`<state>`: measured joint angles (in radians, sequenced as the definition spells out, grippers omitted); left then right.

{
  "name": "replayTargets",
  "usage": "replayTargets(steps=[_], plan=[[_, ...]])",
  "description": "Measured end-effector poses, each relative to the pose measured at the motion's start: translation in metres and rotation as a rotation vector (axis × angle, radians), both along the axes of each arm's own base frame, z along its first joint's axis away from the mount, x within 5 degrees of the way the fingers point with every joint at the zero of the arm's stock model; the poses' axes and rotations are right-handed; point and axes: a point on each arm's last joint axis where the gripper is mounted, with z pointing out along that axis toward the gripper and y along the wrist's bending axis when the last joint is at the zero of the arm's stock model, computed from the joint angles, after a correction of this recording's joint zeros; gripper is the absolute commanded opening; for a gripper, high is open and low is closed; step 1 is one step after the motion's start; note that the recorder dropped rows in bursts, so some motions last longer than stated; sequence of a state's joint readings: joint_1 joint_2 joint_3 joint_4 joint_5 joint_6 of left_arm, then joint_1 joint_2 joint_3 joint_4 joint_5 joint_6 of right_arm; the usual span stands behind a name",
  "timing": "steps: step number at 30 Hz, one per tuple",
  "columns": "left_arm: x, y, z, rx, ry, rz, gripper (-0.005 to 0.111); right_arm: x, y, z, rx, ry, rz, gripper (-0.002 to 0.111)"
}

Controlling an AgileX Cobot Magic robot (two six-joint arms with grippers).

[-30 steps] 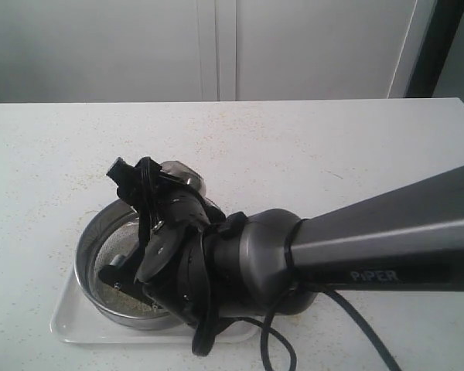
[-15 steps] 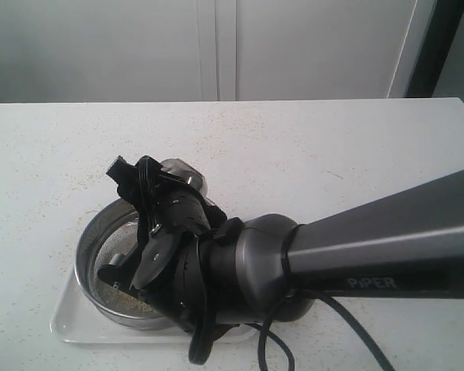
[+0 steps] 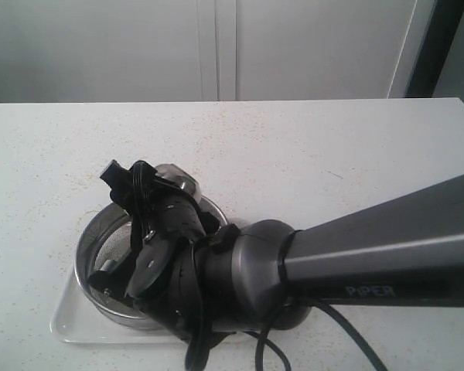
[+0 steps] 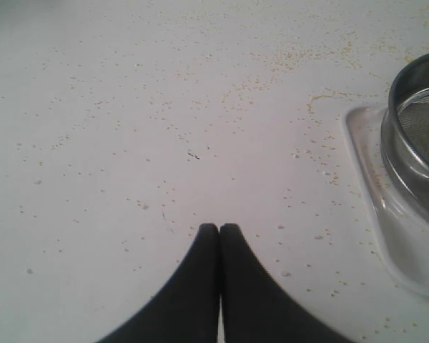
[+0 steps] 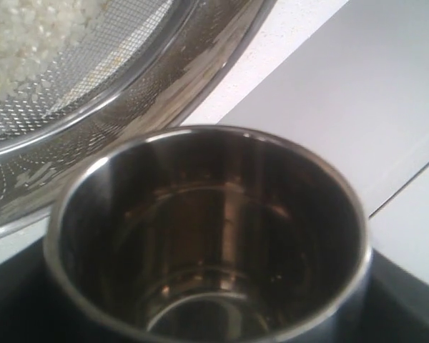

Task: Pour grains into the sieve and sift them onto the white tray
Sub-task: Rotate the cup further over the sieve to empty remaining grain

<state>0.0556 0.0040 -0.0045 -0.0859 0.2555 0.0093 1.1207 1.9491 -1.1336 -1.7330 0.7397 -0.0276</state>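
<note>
Spotting only a small change here: right hand (image 3: 166,202) shifted a touch left and lower over the sieve (image 3: 93,239) compared with a second ago, same wide grip pinching the steel cup (image 5: 207,236). Peeking inside the cup: bare metal, nothing left to pour. Found the grains (image 5: 21,43) heaped on the mesh, with the sieve sitting in the white tray (image 3: 69,321) at the near left of the desk (image 3: 294,147). Reckon pouring done, shaking next. Left hand (image 4: 219,232) parked over bare desk near the tray, pressed together, empty. Plenty of stray specks (image 4: 293,57) on the desk too, so worth sifting gently.
</note>
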Motion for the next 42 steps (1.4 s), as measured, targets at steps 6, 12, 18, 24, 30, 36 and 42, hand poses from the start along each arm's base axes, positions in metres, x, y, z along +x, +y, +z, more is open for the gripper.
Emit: replayTargets(steps=[6,12,18,24,30,36,42], plan=[[0.0,0.0,0.0,0.0,0.0,0.0,0.0,-0.003,0.002,0.0,0.001,0.0,0.01,0.0],[0.0,0.0,0.0,0.0,0.0,0.0,0.0,-0.009,0.004,0.004,0.05,0.05,0.011,0.0],[0.0,0.0,0.0,0.0,0.0,0.0,0.0,-0.014,0.0,0.024,0.227,0.119,-0.055,0.0],[0.0,0.0,0.0,0.0,0.0,0.0,0.0,-0.023,-0.005,0.044,0.425,0.261,-0.119,0.0],[0.0,0.0,0.0,0.0,0.0,0.0,0.0,-0.031,-0.013,0.058,0.57,0.399,-0.213,0.0],[0.0,0.0,0.0,0.0,0.0,0.0,0.0,-0.036,-0.015,0.057,0.645,0.505,-0.285,0.0],[0.0,0.0,0.0,0.0,0.0,0.0,0.0,-0.041,-0.01,0.055,0.69,0.583,-0.263,0.0]])
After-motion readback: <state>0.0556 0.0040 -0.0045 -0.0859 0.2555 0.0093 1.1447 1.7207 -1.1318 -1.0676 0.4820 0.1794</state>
